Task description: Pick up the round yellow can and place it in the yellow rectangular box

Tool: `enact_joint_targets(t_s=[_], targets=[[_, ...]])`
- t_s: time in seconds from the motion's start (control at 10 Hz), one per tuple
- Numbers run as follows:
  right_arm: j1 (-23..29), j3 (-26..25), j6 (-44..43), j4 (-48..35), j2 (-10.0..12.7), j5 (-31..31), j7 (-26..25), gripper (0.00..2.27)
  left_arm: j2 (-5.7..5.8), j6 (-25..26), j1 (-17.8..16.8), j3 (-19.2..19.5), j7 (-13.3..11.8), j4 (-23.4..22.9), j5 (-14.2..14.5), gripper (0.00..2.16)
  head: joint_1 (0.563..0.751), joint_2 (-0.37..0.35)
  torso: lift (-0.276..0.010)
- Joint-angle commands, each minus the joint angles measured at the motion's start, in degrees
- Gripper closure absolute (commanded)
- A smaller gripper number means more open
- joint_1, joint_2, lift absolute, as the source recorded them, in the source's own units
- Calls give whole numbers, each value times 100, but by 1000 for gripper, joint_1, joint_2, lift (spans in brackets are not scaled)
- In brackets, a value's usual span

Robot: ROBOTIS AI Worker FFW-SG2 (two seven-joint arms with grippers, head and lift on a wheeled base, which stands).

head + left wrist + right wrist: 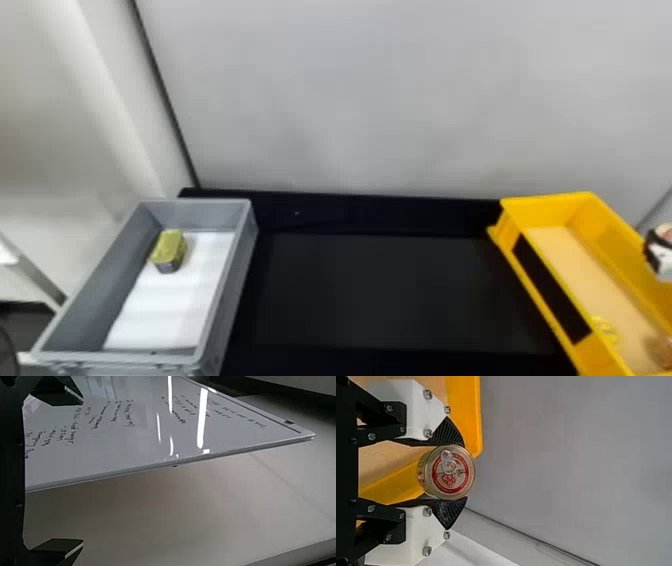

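Round yellow can (449,472) is up by the yellow rectangular box (545,212), pinched in the jaws of the right gripper (464,471); left gripper (83,472) has its 2 jaws spread. Grip's near the tips, so imo clipping the box could twist it loose, and releasing too far out might miss.

Head view: high, facing forward and down over black table (380,290), grey crate (115,356) left, yellow rectangular box (542,207) right. Left wrist view: aimed across a whiteboard (119,451). Right wrist view: close, at the box; shares it with head view.
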Motion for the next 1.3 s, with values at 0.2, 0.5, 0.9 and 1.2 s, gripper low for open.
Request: enact_joint_targets(t_s=[0.2,0.5,0.9,1.2], targets=[[-155,37,-112,986,2,-70,-202,661,-15,-4,-16,-18,0,33,0,35,694,14,-67],[-305,108,-121,1557,-7,-79,-281,661,-15,-4,-25,0,0,113,35,35,694,14,-67],[-604,178,-332,2049,-86,-79,-308,661,-15,14,-51,106,0,394,211,35,694,14,-67],[-1272,477,-411,2937,-403,-62,-334,661,-15,23,-77,70,-9,394,202,35,694,14,-67]])
